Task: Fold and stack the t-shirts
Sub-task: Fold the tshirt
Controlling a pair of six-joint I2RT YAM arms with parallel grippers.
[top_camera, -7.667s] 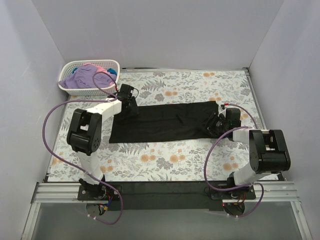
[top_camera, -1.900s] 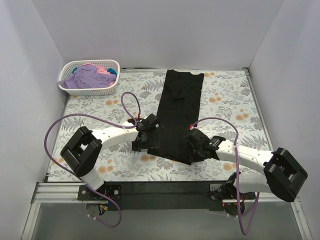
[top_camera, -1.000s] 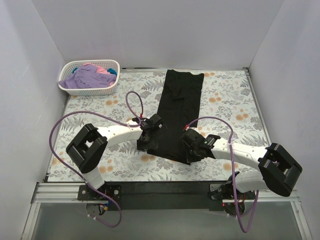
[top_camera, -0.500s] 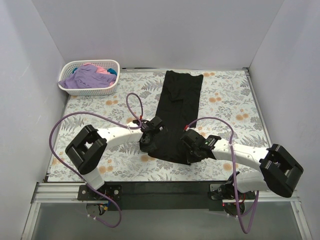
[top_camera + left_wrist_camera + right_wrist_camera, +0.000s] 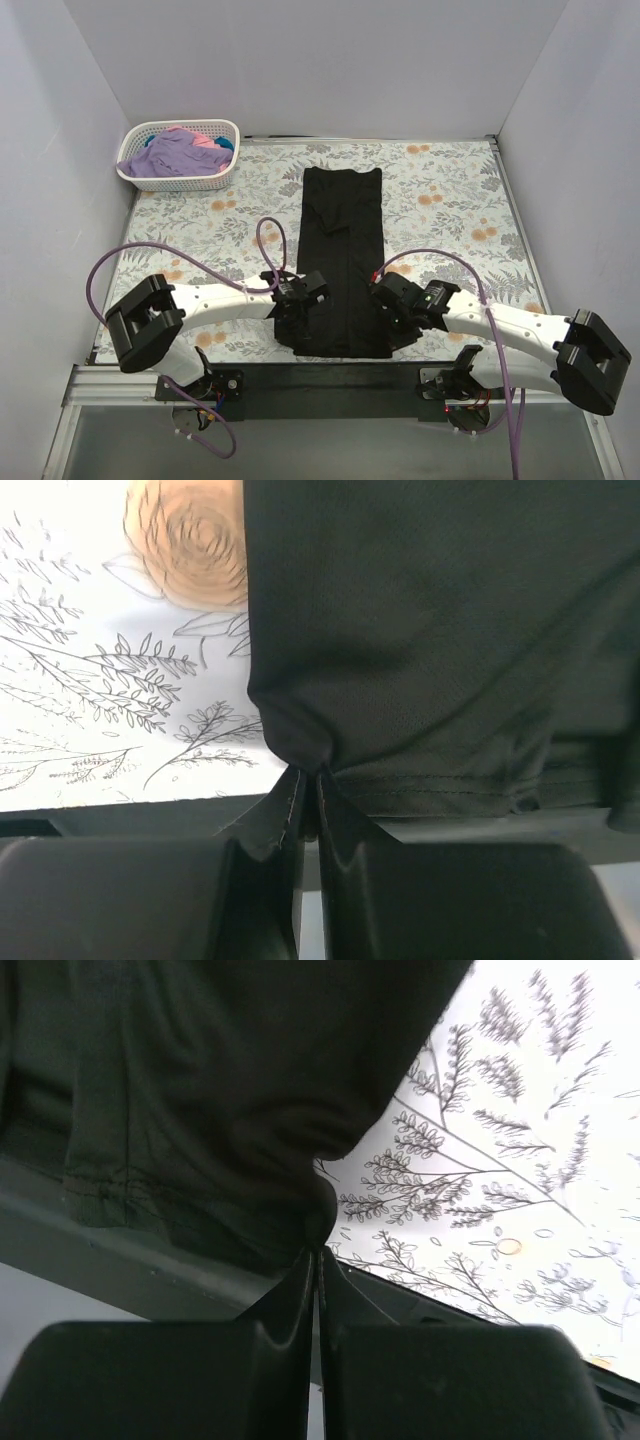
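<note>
Table (image 5: 450,200): a surface with a floral print is filling the space between the white walls. The two arm bases are sitting at its near edge.

Black t-shirt (image 5: 340,260): it is lying folded into one long, narrow strip down the middle of the table. The strip is running from the far half of the print to the near edge. The stitched near hem is showing in the left wrist view (image 5: 430,630) and the right wrist view (image 5: 200,1080), and it is reaching just past the printed surface onto the grey strip at the table edge.

Basket (image 5: 170,182): the white lattice tub is sitting in the far left corner of the table, well apart from the black strip.

Other t-shirts: a lavender-purple t-shirt (image 5: 165,155) is lying crumpled on top inside the basket. A pink t-shirt (image 5: 205,138) and a teal t-shirt (image 5: 226,145) are peeking out at the basket's right end.

Left gripper (image 5: 292,318): its jaws are pinching the near left corner of the black t-shirt. A bunched fold of cloth is rising from between the closed fingertips in the wrist view (image 5: 308,780).

Right gripper (image 5: 390,325): its jaws are pinching the near right corner of the same shirt. The cloth is gathering to a point where the fingertips are meeting (image 5: 317,1255).
</note>
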